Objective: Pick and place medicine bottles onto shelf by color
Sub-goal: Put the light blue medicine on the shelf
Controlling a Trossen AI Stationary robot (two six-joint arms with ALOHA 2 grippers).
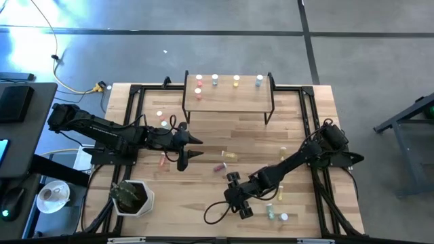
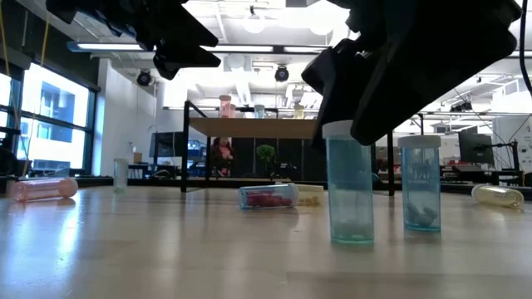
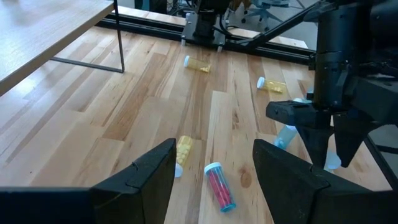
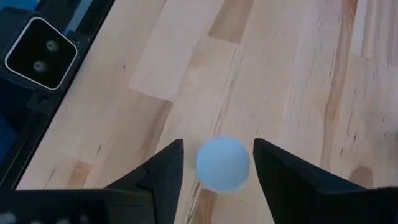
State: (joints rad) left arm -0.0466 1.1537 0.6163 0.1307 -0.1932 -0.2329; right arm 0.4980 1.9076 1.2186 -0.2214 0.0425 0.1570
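R gripper (image 4: pixel 217 163) is seen pointing down at the plank tabletop (image 4: pixel 292 74), jaws spread, w/ the white cap of an upright blue bottle (image 4: pixel 222 163) between the fingers; contact can't be told. In the low view that bottle (image 2: pixel 350 183) stands on the wood under the dark gripper, a second blue bottle (image 2: pixel 420 183) just beside it.

L gripper (image 3: pixel 213 168) is held above the table, jaws spread, nothing between them. Just ahead of its jaws a red bottle (image 3: pixel 219 185) and a yellow bottle (image 3: pixel 182 151) lie on their sides; further ahead two more yellow bottles lie near the black frame rail (image 3: pixel 155 28).

The shelf (image 1: pixel 229 93) is at the far edge of the table, w/ bottles upright on it in a row. A white plant pot (image 1: pixel 133 198) sits at the near L corner.

Surface: light wood planks, glossy in the low view. Room behind: windows (image 2: pixel 50 116), ceiling lights, grey concrete floor (image 1: pixel 366 47).
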